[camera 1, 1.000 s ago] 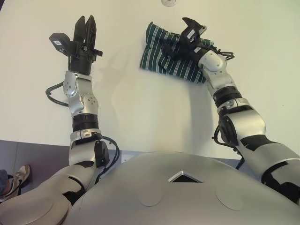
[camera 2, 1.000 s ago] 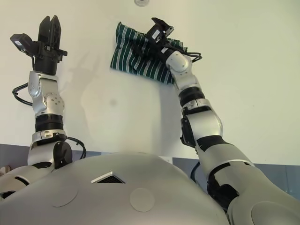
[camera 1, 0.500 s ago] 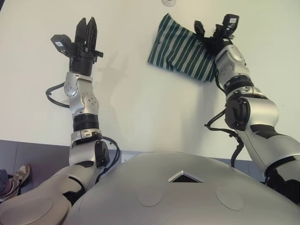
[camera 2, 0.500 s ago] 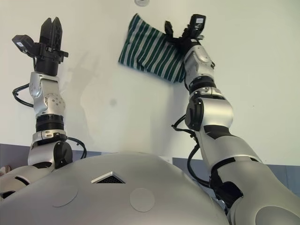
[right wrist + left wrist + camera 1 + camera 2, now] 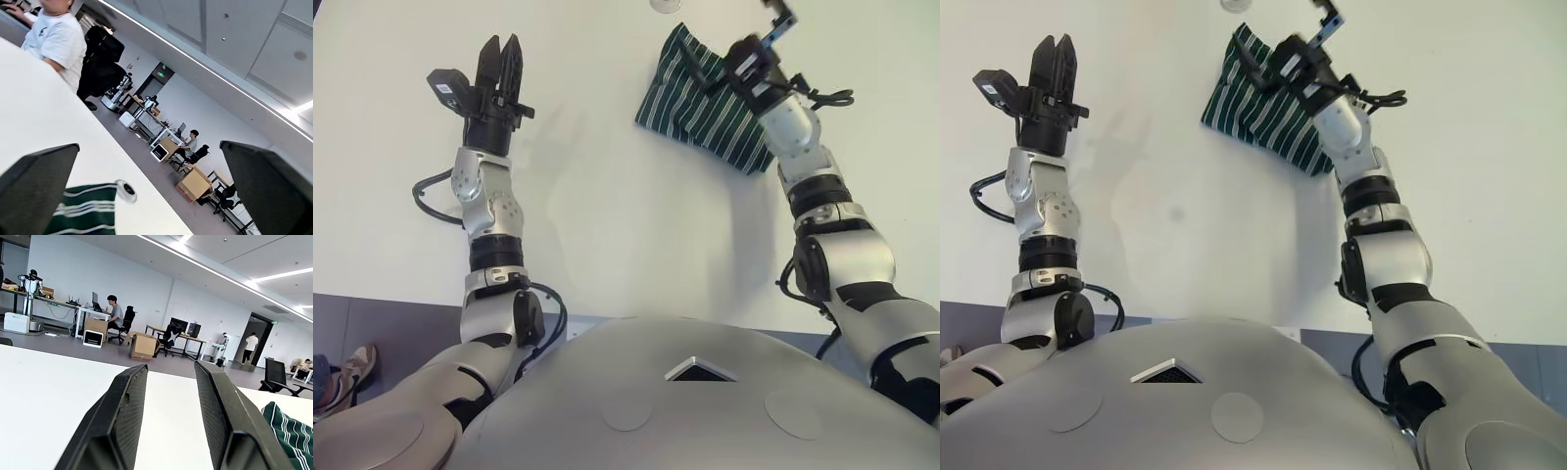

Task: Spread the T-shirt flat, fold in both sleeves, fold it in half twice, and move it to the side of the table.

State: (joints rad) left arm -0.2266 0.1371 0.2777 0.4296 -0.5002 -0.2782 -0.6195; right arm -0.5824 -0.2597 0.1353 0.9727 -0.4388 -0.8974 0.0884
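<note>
The T-shirt (image 5: 697, 110) is a folded green-and-white striped bundle lying on the white table (image 5: 607, 215), far from me and right of centre. My right gripper (image 5: 713, 70) hovers at the bundle's far right part. The right wrist view shows its fingers (image 5: 34, 191) spread wide, with striped cloth (image 5: 85, 215) below the gap, so it is open. My left gripper (image 5: 501, 54) is held over bare table well to the left of the shirt, pointing away from me. Its two fingers (image 5: 122, 416) stand a little apart with nothing between them.
A small round disc (image 5: 666, 4) sits on the table just beyond the shirt and also appears as a small disc (image 5: 126, 190) in the right wrist view. The table's near edge (image 5: 607, 315) runs close to my torso. An office with desks and people lies beyond the far edge.
The shirt bundle has shifted right and a little farther away. My right gripper came off its middle, swung out to its right edge, then came back over its far part. The left arm barely moved.
</note>
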